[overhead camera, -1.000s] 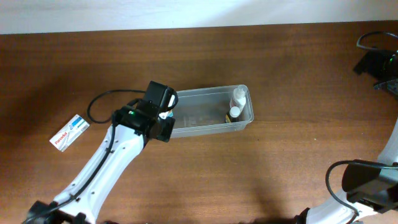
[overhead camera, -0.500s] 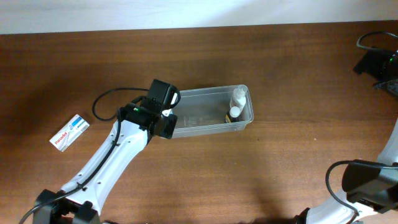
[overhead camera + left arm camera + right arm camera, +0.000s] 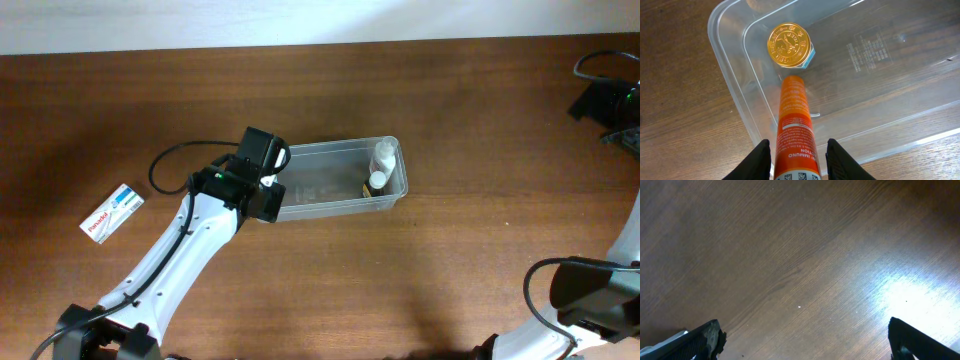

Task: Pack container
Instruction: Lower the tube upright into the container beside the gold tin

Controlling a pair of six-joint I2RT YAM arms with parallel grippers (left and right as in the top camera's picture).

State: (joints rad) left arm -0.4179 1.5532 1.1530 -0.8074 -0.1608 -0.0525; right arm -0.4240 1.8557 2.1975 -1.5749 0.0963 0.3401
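Note:
The clear plastic container [image 3: 340, 178] lies mid-table; it also shows in the left wrist view [image 3: 730, 75]. My left gripper [image 3: 268, 181] hangs over its left end, shut on an orange tube [image 3: 795, 125] that points down into the tub. In the left wrist view my left gripper [image 3: 799, 162] has a finger on each side of the tube. A gold-lidded jar [image 3: 789, 46] sits on the tub floor just beyond the tube's tip. Two small white bottles [image 3: 381, 166] lie at the tub's right end. My right gripper [image 3: 805, 345] is wide open and empty over bare wood.
A small white box with red and blue print [image 3: 111, 212] lies on the table at the left, beside the left arm's black cable [image 3: 160, 165]. The right arm's dark parts [image 3: 600, 100] sit at the far right edge.
The left gripper with the orange tube has shifted slightly right and farther over the container's left end since a second ago, then held still. The right arm has not moved.

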